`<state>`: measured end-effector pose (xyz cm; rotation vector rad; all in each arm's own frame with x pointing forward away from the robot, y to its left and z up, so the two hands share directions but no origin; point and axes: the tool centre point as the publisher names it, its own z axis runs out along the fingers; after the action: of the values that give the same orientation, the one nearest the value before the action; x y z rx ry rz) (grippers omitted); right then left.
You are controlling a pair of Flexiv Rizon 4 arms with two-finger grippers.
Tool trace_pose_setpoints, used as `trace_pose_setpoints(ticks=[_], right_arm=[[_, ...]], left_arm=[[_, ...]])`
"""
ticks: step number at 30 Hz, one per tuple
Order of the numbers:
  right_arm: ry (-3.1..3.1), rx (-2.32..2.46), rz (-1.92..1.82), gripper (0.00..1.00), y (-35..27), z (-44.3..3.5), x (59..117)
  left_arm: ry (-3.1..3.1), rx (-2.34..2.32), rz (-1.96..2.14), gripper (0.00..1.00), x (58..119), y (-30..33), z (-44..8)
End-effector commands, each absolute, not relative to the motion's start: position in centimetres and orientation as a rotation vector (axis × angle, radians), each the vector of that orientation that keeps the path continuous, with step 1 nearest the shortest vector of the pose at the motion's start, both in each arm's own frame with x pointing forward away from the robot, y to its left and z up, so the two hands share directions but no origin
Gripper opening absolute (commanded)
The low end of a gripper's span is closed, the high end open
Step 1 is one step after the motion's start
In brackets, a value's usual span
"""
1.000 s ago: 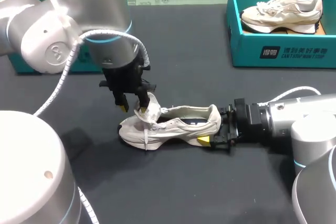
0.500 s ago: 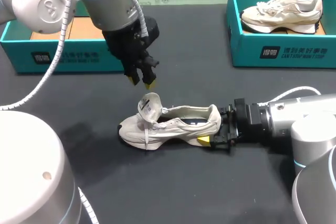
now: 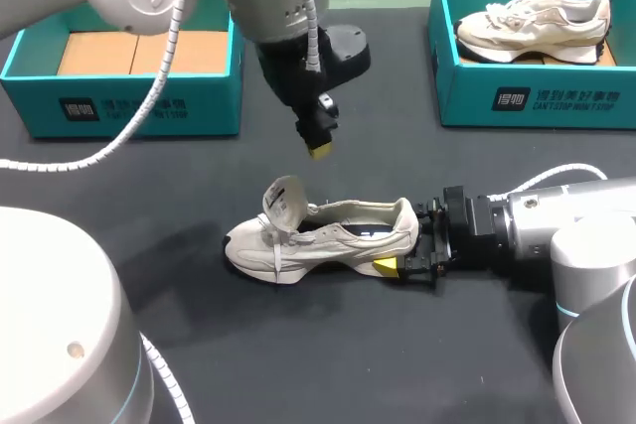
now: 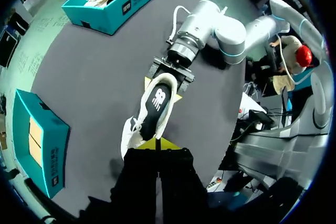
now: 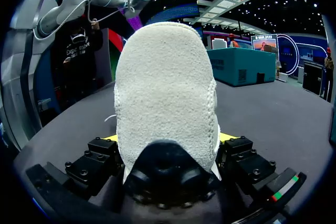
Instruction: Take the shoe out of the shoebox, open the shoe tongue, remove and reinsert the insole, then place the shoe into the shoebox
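Shoe [image 3: 328, 235] upright at middle of surface [image 3: 248, 345], toe left, tongue [image 3: 283, 201] raised. Heel clamped between right jaws. Left jaws pressed together, empty, above shoe's far side. Full dark insole [image 4: 154, 109] seen from left wrist only; in head view, a sliver.

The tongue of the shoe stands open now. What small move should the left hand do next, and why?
Probably lower the left hand down into the opening of the shoe, to pinch the dark insole. The tongue already stands up, the insole lies exposed inside, the right hand clamps the heel, and the left hand hovers empty above.
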<state>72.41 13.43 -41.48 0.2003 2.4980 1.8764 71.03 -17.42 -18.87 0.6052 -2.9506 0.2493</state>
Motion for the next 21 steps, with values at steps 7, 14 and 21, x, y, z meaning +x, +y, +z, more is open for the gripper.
trace_pose_setpoints(ticks=[7,14,21], right_arm=[[2.499,0.203,1.873,0.00,13.4,-41.6,72.4],[2.499,0.203,1.873,0.00,13.4,-41.6,72.4],[2.499,0.203,1.873,0.00,13.4,-41.6,72.4]], left_arm=[[-2.926,0.294,0.114,0.00,72.1,-18.4,-18.8],[-3.027,0.075,0.070,0.00,70.7,-19.3,-22.3],[-3.030,0.170,0.121,0.00,71.2,-20.1,-24.9]])
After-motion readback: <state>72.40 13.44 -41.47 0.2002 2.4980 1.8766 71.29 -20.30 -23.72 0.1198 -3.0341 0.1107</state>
